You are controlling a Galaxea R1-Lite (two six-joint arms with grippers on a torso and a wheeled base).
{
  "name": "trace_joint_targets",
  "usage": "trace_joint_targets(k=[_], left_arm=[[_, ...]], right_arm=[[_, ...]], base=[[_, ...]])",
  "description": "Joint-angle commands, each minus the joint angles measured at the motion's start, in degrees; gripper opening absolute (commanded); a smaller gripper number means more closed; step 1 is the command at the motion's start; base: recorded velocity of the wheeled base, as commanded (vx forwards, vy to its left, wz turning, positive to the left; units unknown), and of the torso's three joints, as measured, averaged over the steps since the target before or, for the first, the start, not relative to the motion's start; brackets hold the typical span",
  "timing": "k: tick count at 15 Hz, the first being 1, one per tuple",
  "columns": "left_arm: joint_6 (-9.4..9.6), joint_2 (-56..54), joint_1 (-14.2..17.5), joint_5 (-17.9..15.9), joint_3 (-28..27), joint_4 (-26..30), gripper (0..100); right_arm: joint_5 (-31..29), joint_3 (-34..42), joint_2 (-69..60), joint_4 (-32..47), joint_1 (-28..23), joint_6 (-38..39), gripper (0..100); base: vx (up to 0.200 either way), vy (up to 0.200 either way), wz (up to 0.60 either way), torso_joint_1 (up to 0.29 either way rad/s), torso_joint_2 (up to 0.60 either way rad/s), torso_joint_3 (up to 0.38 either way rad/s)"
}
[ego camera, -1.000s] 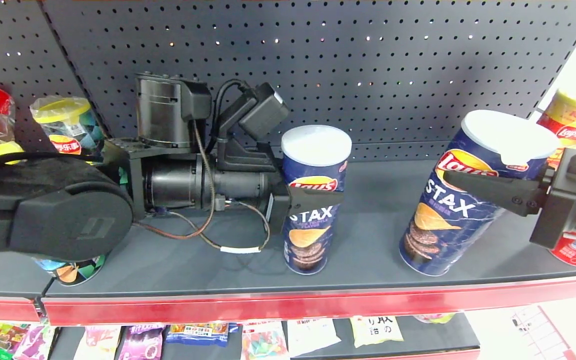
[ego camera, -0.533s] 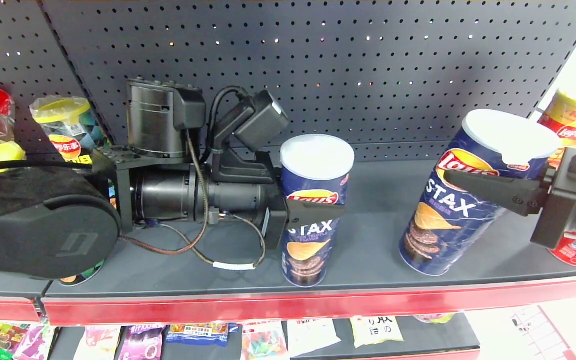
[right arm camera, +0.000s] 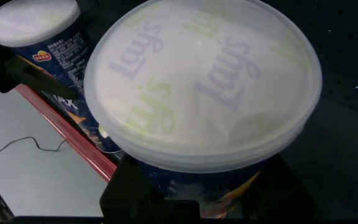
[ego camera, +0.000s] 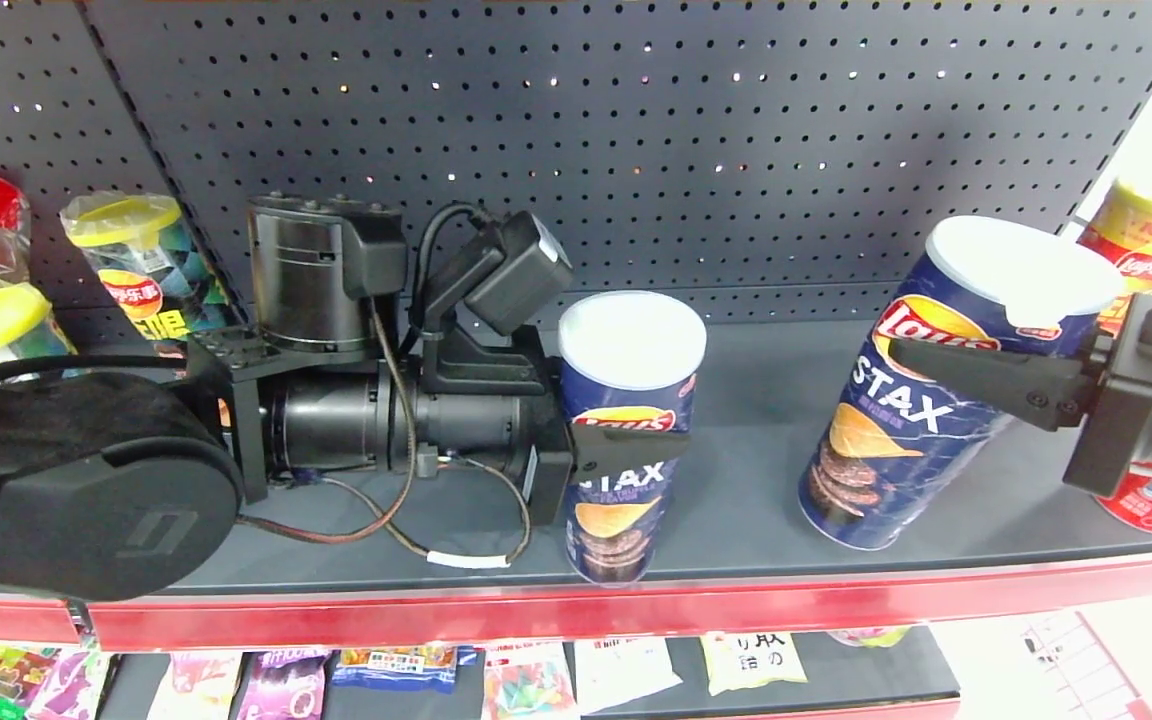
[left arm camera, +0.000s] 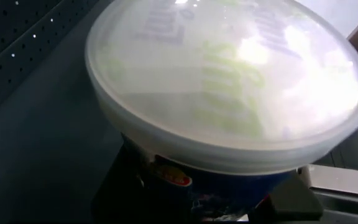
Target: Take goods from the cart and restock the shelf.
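Two blue chip cans with white lids are on the grey shelf board [ego camera: 756,470]. The left can [ego camera: 621,510] stands upright close to the red front edge [ego camera: 636,605], with my left gripper [ego camera: 626,442] shut around its middle. Its lid [left arm camera: 229,81] is close under the left wrist camera. The right can [ego camera: 896,440] leans with its top toward the right. My right gripper [ego camera: 976,368] is shut on its upper part. In the right wrist view its lid [right arm camera: 204,81] is near, and the left can [right arm camera: 36,31] stands farther off.
A pegboard wall [ego camera: 736,150] backs the shelf. Yellow-lidded cans [ego camera: 141,260] stand at the left behind my left arm. A yellow and red can [ego camera: 1136,250] and a red can [ego camera: 1151,500] are at the far right. Bare board lies between the two blue cans. Snack packets [ego camera: 536,680] fill the lower shelf.
My left arm has drawn the left can back from the pegboard toward the shelf's front edge. The right arm and its can have stayed put.
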Motion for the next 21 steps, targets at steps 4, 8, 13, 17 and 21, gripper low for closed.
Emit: trace_joint_targets(k=[4, 8, 13, 17, 21], left_arm=[[-1.02, -0.7, -0.1, -0.1, 1.0, 0.0, 0], [-1.64, -0.8, 0.0, 0.1, 4.0, -2.6, 0], [-1.64, -0.7, 0.2, 0.8, 3.8, -3.2, 0], [-2.25, -0.8, 0.1, 1.3, 3.7, -3.3, 0], [-2.43, -1.7, 0.2, 1.4, 4.0, -3.2, 100]], right_arm=[[0.0, 0.1, 0.0, 0.0, 0.0, 0.0, 0], [0.0, -0.2, 0.2, 0.0, 0.0, -0.1, 0], [0.0, -4.4, 4.0, 0.0, 0.2, -0.2, 0], [0.0, -6.2, 6.1, 0.0, 1.1, -0.2, 0], [0.0, -6.5, 7.1, 0.0, 2.0, -0.9, 0]], base=[[0.000, 0.000, 0.00, 0.000, 0.00, 0.000], [0.000, 0.000, 0.00, 0.000, 0.00, 0.000], [0.000, 0.000, 0.00, 0.000, 0.00, 0.000], [0.000, 0.000, 0.00, 0.000, 0.00, 0.000], [0.000, 0.000, 0.00, 0.000, 0.00, 0.000]])
